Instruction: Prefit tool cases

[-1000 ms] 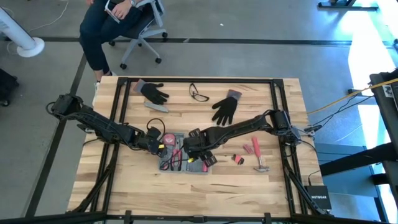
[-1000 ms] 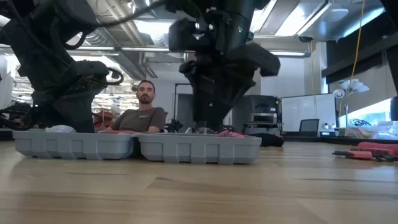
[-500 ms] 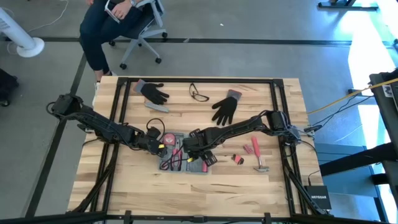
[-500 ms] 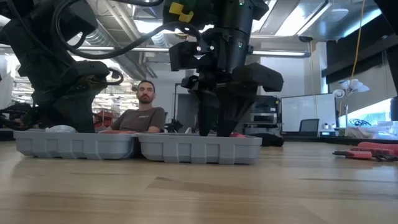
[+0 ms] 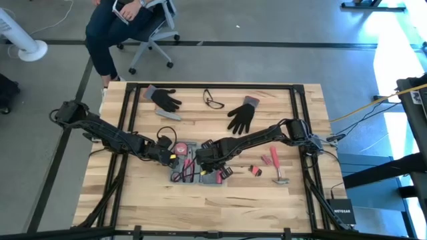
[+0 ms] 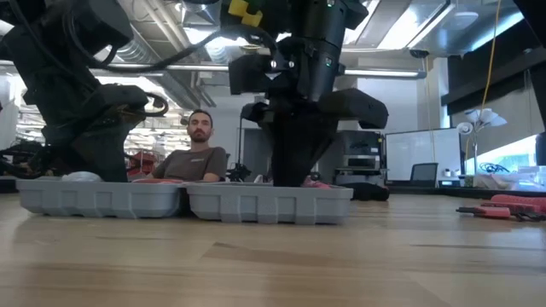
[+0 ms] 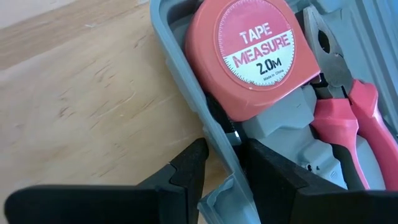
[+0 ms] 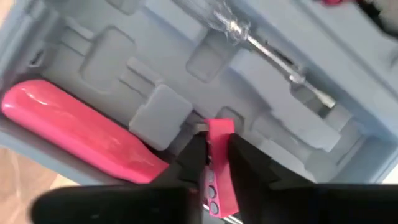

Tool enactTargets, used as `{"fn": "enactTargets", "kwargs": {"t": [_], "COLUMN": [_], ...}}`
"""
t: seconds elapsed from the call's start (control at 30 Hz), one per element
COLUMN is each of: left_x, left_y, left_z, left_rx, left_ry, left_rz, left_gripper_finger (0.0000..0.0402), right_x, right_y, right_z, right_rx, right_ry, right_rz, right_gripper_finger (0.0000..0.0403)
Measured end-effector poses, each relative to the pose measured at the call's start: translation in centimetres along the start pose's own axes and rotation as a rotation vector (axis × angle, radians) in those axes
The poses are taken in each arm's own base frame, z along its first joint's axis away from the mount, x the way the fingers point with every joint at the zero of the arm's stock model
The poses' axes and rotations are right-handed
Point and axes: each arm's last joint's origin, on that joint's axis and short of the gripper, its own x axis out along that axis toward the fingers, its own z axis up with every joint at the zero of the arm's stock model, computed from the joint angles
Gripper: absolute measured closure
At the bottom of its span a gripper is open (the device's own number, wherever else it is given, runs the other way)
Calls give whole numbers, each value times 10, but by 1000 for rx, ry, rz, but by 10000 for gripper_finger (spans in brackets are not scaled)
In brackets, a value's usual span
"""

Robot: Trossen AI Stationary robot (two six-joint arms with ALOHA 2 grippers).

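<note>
The blue-grey tool case (image 5: 200,181) lies open on the table's middle, both halves flat (image 6: 256,205). Its recesses hold a pink tape measure (image 7: 255,56), pink-handled pliers (image 7: 348,118), a pink tool handle (image 8: 81,134) and a clear-handled screwdriver (image 8: 261,43). My left gripper (image 5: 175,159) stands at the case's left end, its fingers astride the case's wall (image 7: 225,163). My right gripper (image 5: 208,167) reaches down into the case's right half, shut on a small pink piece (image 8: 214,152). My left gripper has the case's left wall (image 7: 214,134) between its fingers, one finger (image 7: 189,168) outside and one (image 7: 267,168) inside, beside the tape measure. It comes slanting down from the table's left. The case lies flat on the table. My right gripper pinches a small flat pink piece (image 8: 219,134) between its two fingers, which point down from above. The piece stands on end between them, its lower end at a recess of the case; whether it rests there I cannot tell.
Right of the case lie a pink hammer (image 5: 277,167) and a small pink-and-black item (image 5: 255,171). Toward the far edge lie two black gloves (image 5: 165,99) (image 5: 241,117), a grey bar (image 5: 168,115) and glasses (image 5: 213,100). A person sits beyond the far edge (image 6: 198,149).
My right gripper has settled lower into the case's right half and rolled a little, and its fingers have drawn together. My left gripper has kept still at the case's left wall.
</note>
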Motion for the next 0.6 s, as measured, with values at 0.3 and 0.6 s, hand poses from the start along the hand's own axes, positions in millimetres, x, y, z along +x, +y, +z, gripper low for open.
{"fn": "enactTargets", "kwargs": {"t": [0.3,0.6], "left_x": [0,0], "left_y": [0,0], "left_z": [0,0], "left_rx": [0,11], "left_ry": [1,0], "left_rz": [1,1], "left_gripper_finger": [295,295], "right_x": [-2,-20], "right_y": [-2,-7], "right_z": [2,8], "right_rx": [4,17], "right_ry": [0,17], "right_rz": [-43,-51], "right_gripper_finger": [402,403]}}
